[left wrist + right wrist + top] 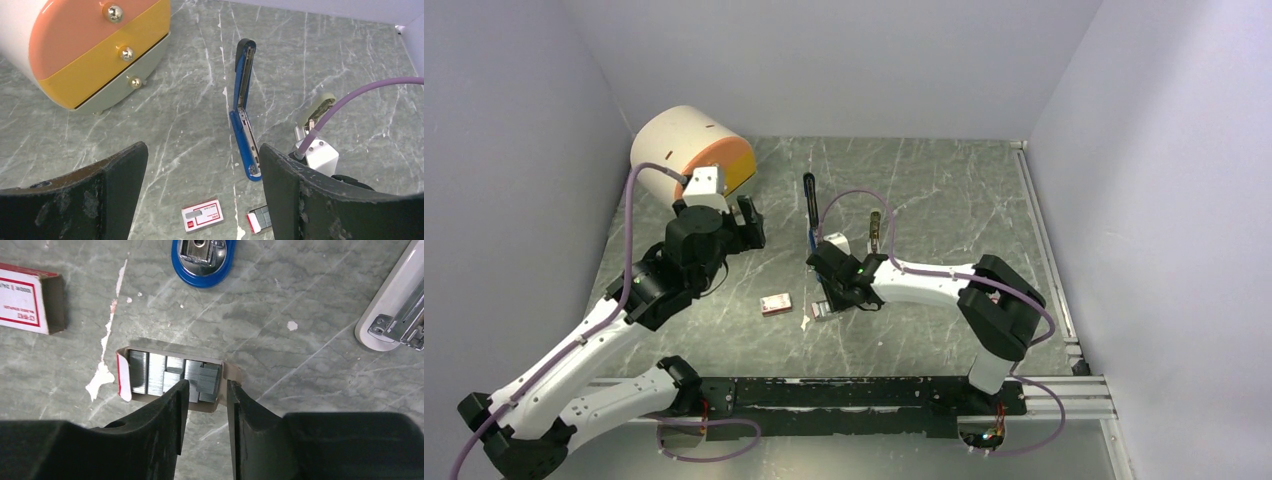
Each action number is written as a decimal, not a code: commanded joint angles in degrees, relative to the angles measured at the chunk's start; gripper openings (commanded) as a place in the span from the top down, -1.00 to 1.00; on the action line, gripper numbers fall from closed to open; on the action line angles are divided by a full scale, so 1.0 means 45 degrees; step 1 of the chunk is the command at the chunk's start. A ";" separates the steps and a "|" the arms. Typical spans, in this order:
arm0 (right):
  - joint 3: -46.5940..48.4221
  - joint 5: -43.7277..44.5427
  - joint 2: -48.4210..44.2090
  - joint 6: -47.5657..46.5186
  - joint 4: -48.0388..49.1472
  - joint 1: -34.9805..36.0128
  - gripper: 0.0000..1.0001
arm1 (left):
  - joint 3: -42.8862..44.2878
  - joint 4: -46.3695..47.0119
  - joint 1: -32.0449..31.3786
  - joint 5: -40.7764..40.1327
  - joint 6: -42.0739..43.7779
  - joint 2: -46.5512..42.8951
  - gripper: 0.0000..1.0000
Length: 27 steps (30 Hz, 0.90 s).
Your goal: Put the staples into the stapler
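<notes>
The staples (155,372) lie on the counter (300,300) near the stapler (202,260). My right hand (204,390) straddles one strip, narrowly apart, can't tell if it's gripping. Meanwhile my left hand (202,155) gapes wide. I'd guess strips are light, slick and snap easily, so pinch the long sides gently.

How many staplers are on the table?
2. A slim bright-blue stapler lies hinged open in the middle of the marble surface. A pale beige-grey stapler lies just to its right. None appears hidden.
</notes>
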 commanded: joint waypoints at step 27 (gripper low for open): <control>0.0756 -0.0017 0.0861 0.0208 -0.0472 0.0021 0.43 | -0.0444 0.0033 0.0061 -0.0824 0.0261 0.0749 -0.70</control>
